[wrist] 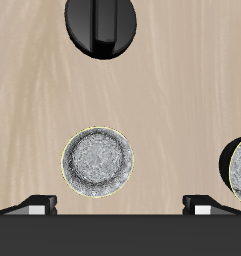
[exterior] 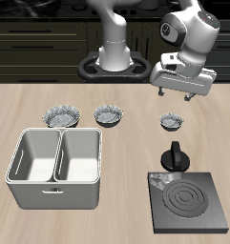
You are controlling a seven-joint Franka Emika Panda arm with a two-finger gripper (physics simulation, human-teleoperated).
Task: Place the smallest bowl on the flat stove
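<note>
The smallest bowl (exterior: 173,121), grey-white and speckled, sits on the table behind the flat stove (exterior: 191,202). The stove is a dark grey square plate with pale rings near the table's front edge, and its black knob (exterior: 175,156) stands at its back edge. My gripper (exterior: 176,95) is open and empty, high above the table and a little behind the smallest bowl. The wrist view shows the smallest bowl (wrist: 97,162) below and between the spread fingers (wrist: 37,206), with the knob (wrist: 100,25) beyond it. The gripper (wrist: 120,206) touches nothing.
Two wider grey speckled bowls (exterior: 109,115) (exterior: 59,115) stand in a row with the smallest one. The nearer of them shows at the edge of the wrist view (wrist: 239,172). A white two-compartment bin (exterior: 19,172) stands nearer the table's front edge.
</note>
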